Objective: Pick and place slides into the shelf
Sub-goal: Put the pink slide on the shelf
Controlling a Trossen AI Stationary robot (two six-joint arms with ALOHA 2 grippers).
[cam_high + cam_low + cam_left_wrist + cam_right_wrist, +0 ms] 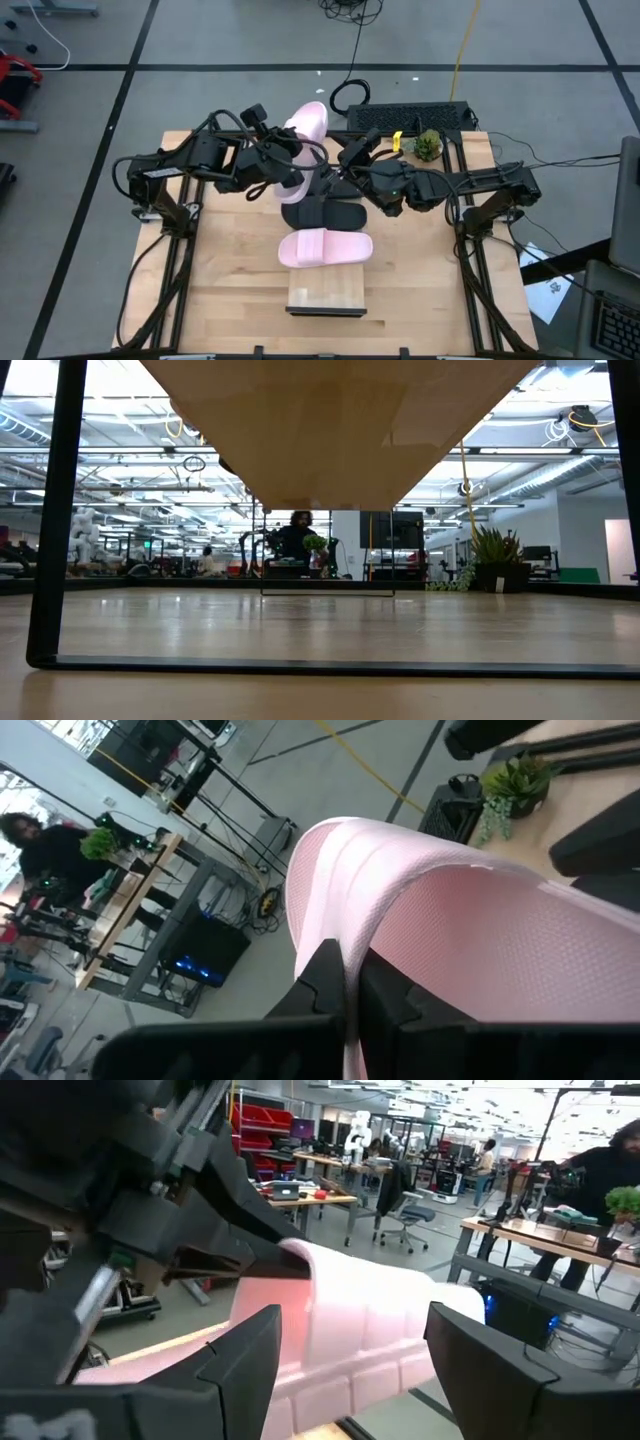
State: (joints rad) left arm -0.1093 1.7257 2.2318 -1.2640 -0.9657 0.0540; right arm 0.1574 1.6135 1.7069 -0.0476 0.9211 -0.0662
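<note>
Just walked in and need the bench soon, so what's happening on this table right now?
The left claw is shut on a pale pink slide, holding it up near the table's far edge. The right claw is open, facing that same slide from close by. Two black slides and the other pink slide lie on the shelf. The shelf sits at the near edge with those three slides on its top board.

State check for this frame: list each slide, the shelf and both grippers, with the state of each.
Left gripper: shut on raised pink slide, held off the table.
Right gripper: open, fingers either side of that slide.
Second pink slide: lying flat on the shelf.
Black slides: on the shelf, partly under the arms.
Shelf: holds the second pink slide and the black slides.
</note>
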